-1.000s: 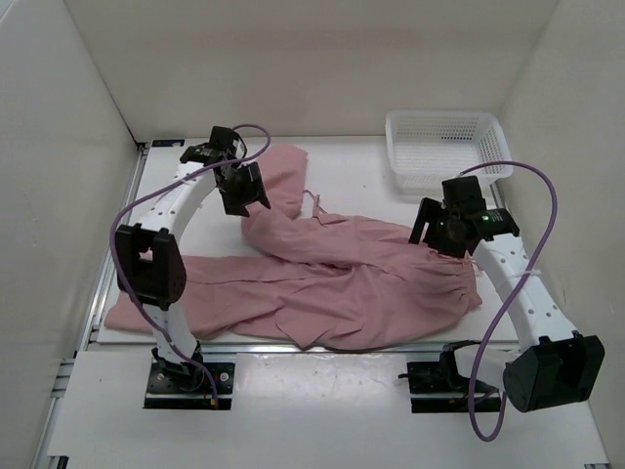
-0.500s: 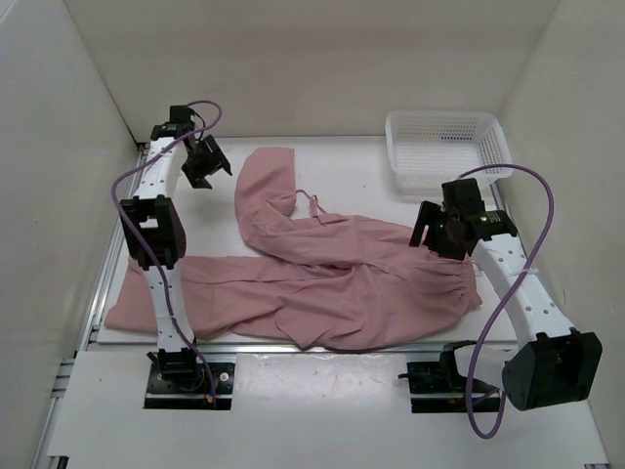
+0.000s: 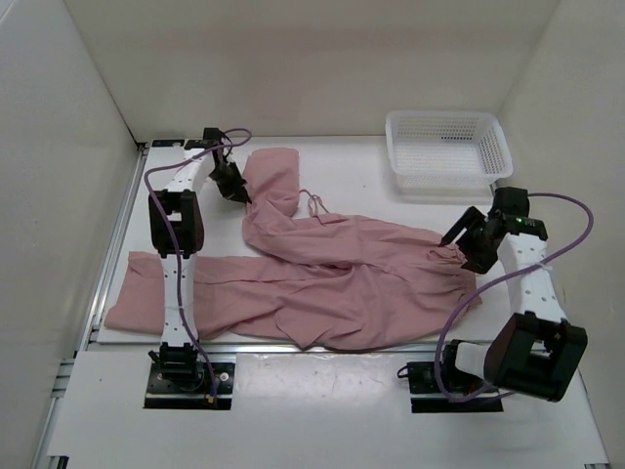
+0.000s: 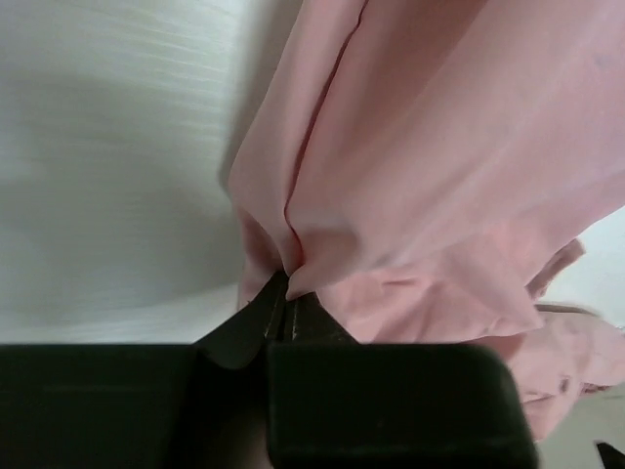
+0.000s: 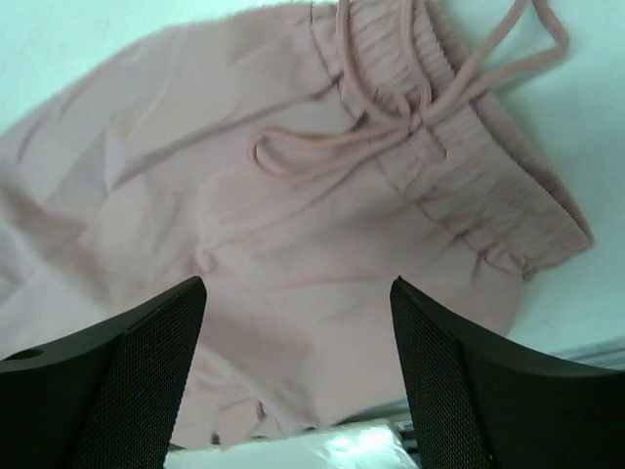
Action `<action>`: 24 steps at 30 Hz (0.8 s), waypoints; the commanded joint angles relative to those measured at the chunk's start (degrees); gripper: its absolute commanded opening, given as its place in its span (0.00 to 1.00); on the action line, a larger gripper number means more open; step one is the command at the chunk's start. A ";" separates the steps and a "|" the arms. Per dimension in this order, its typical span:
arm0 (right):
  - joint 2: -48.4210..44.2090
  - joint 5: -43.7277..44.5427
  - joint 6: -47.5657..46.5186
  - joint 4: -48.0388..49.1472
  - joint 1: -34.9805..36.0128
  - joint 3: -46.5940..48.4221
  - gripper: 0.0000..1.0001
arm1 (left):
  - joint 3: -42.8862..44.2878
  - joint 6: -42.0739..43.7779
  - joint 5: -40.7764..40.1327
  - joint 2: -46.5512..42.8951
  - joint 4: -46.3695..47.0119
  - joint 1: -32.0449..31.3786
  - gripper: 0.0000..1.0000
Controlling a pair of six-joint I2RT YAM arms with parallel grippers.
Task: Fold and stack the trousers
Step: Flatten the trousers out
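The dusty-pink trousers (image 3: 361,283) lie spread across the white table (image 3: 352,166). One leg reaches the near left, and the other is doubled over toward the back (image 3: 273,171). My left gripper (image 3: 235,188) sits low at that back leg's left edge. In the left wrist view it (image 4: 283,291) is shut on a pinched fold of the pink cloth (image 4: 410,176). My right gripper (image 3: 467,248) hangs open over the waist end at the right. The right wrist view shows it (image 5: 298,371) above the gathered waistband (image 5: 479,186) and the drawstring (image 5: 361,132), with nothing between its fingers.
A white mesh basket (image 3: 444,147) stands at the back right corner of the table. White walls close in the back and both sides. The near leg's end (image 3: 132,298) lies by the table's left edge, behind the left arm's upright link.
My left gripper swung out to the left while open, then came back down to the back leg's edge and shut on it. My right arm swung right and drew back over the waistband.
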 commanded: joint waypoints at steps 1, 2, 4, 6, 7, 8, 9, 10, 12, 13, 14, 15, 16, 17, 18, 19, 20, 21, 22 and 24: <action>4.60 -5.55 2.91 5.48 -1.52 2.29 0.81 | 3.23 0.83 4.39 -1.36 0.64 0.44 0.10; 6.36 -6.34 4.04 6.11 -1.52 3.27 0.81 | 3.23 0.83 4.39 -2.24 0.64 0.44 0.10; 11.72 -7.92 5.28 7.69 -1.52 4.94 0.81 | 2.00 0.83 2.73 -4.35 0.64 0.96 0.10; 15.67 -7.93 6.33 9.80 -1.52 7.84 0.79 | 0.95 0.83 2.20 -7.42 0.64 1.57 0.10; 16.82 -6.97 7.30 9.81 -2.04 8.72 0.79 | -0.28 1.35 2.19 -8.48 0.64 1.58 0.10; 17.97 -6.96 7.83 10.68 -2.04 9.51 0.79 | -0.90 1.35 2.19 -10.31 0.64 2.19 0.10; 20.59 -6.96 8.70 11.29 -2.91 10.82 0.79 | -1.69 1.35 2.19 -11.20 0.64 2.89 0.10; 22.09 -8.00 9.23 11.30 -3.44 10.83 0.79 | -3.09 1.35 1.67 -12.08 1.16 2.90 0.10; 26.04 -11.68 11.16 14.01 -5.46 10.66 0.78 | -4.24 1.96 1.67 -14.37 1.17 3.51 0.10; 27.28 -12.23 11.69 15.15 -5.99 10.66 0.77 | -5.03 1.97 1.67 -14.98 1.17 3.51 0.10; 29.73 -12.75 11.70 16.99 -6.52 10.14 0.77 | -5.04 2.49 1.67 -16.03 1.17 4.03 0.10; 30.97 -12.76 12.40 17.01 -7.31 10.13 0.74 | -5.56 2.50 1.67 -16.57 1.17 4.04 0.10; 32.29 -12.76 12.40 17.80 -7.32 10.13 0.73 | -5.56 2.50 1.67 -16.57 1.17 4.04 0.10; 34.56 -12.76 12.40 18.33 -7.84 10.83 0.71 | -6.26 3.02 1.67 -17.36 1.17 4.04 0.10; 35.72 -12.76 12.40 18.33 -7.84 10.83 0.65 | -6.27 3.02 1.14 -18.06 1.17 4.56 0.10; 37.47 -12.76 12.40 18.33 -7.84 11.36 0.60 | -6.27 3.02 1.14 -18.07 0.65 4.57 0.10; 38.10 -13.63 12.40 18.33 -7.84 11.36 0.54 | -6.27 3.02 1.14 -18.59 0.64 5.09 0.10; 38.10 -14.25 12.40 18.33 -7.84 11.88 0.35 | -6.27 3.02 1.14 -18.59 -0.06 5.09 0.10; 38.10 -14.25 12.40 18.33 -7.84 11.89 0.25 | -5.31 3.02 1.14 -18.59 -0.06 5.62 0.10; 36.44 -14.25 12.40 18.33 -7.84 13.46 0.04 | -3.03 3.02 1.67 -18.59 -0.85 5.62 0.10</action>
